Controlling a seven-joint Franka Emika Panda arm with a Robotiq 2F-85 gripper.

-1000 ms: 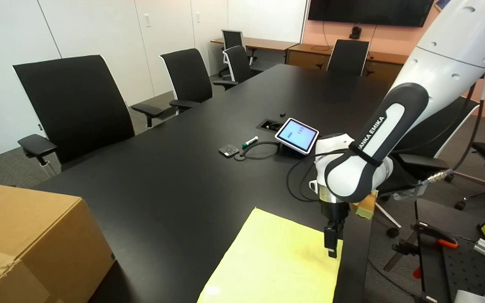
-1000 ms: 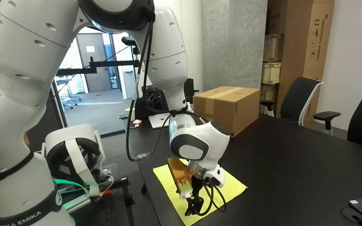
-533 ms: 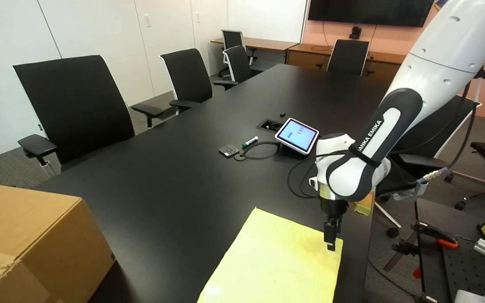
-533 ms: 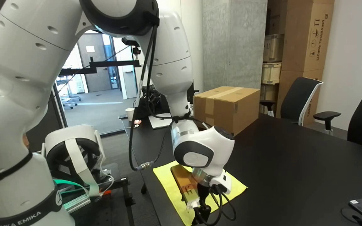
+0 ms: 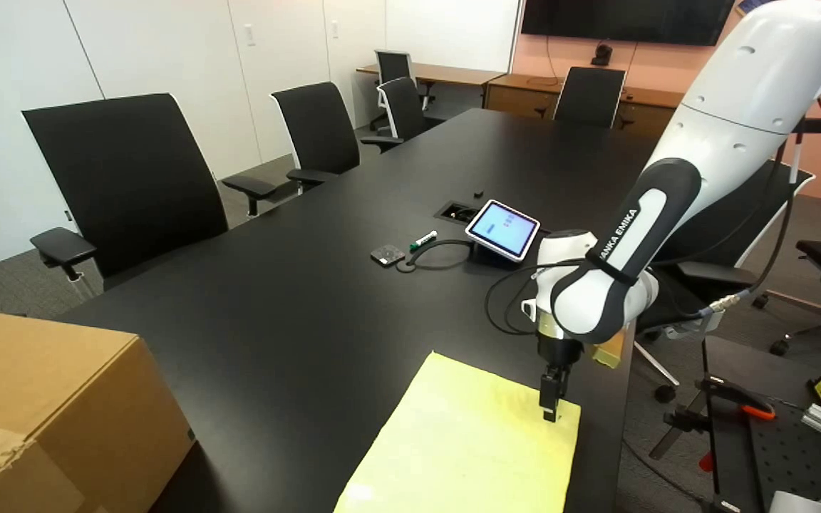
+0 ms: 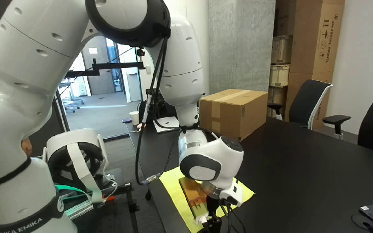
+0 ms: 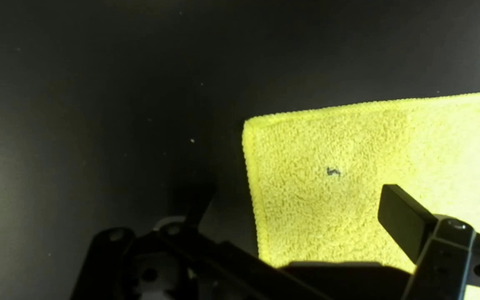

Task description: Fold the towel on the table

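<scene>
Towel [image 7: 361,171] edge meets open table [image 7: 111,96] below spread gripper [image 7: 298,199].

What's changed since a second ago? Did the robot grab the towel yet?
No grab: the gripper just moved a little farther from the robot's base, and it's open, holding nothing. The towel, box and tablet stayed where they were.

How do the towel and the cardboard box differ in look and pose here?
Colour and material: the towel is yellow cloth, while the cardboard box is brown board.
Pose: the towel lies flat and spread out; the cardboard box stands up with high sides.
Place: the gripper is at a corner of the towel, whereas the cardboard box sits apart from it.
Shared: both rest on the black table.
</scene>
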